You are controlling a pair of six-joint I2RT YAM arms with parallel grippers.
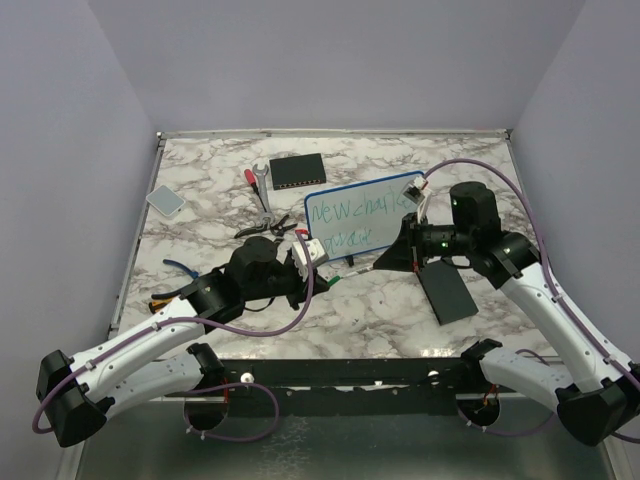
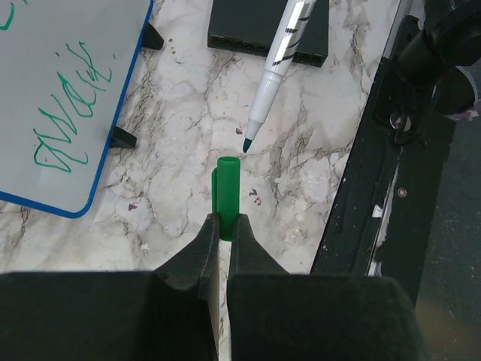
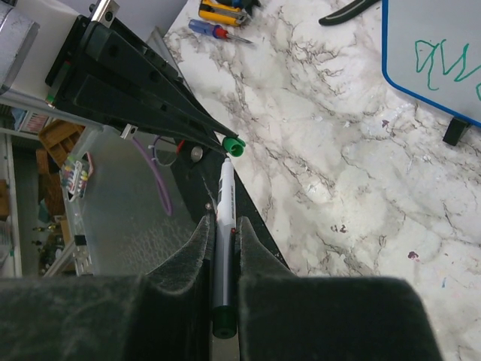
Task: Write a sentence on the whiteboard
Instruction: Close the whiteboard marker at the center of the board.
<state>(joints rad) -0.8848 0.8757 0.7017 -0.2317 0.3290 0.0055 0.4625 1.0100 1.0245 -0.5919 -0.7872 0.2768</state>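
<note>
The whiteboard (image 1: 375,228) stood just above the middle of the top view on the marble bench (image 1: 380,300), its green sentence (image 1: 355,212) in two lines. The left fingers (image 2: 211,239) were clamped on a green cap (image 2: 228,188). The right fingers (image 3: 201,237) gripped the marker (image 2: 279,56), its tip just short of the cap's mouth.

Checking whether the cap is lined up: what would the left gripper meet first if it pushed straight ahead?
Probably the marker, whose green tip hangs just ahead, slightly off-axis from the green cap pinched in the jaws of the left gripper. Depth is unclear, so the cap might slip past beside the tip.
</note>
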